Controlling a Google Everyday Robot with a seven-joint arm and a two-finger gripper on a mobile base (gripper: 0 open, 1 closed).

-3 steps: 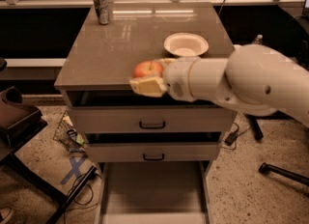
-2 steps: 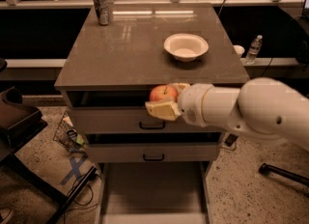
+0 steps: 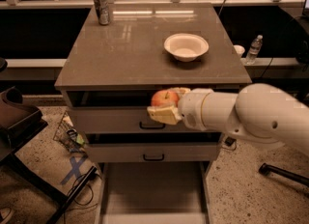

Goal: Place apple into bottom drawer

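Note:
My gripper [image 3: 166,105] is shut on the red-orange apple [image 3: 163,98] and holds it in front of the cabinet, level with the top drawer's front. The white arm [image 3: 251,117] reaches in from the right. The bottom drawer [image 3: 152,189] is pulled out below: a pale-grey tray with a flat bare floor. The apple hangs above and a little behind its open floor.
A white bowl [image 3: 186,46] and a metal can [image 3: 101,7] stand on the brown cabinet top [image 3: 125,49]. Two upper drawers with black handles [image 3: 152,125] show grey fronts. A dark chair [image 3: 17,121] stands left; a water bottle [image 3: 254,49] right.
The gripper with the apple has come down off the cabinet top's front edge and moved right, to in front of the top drawer.

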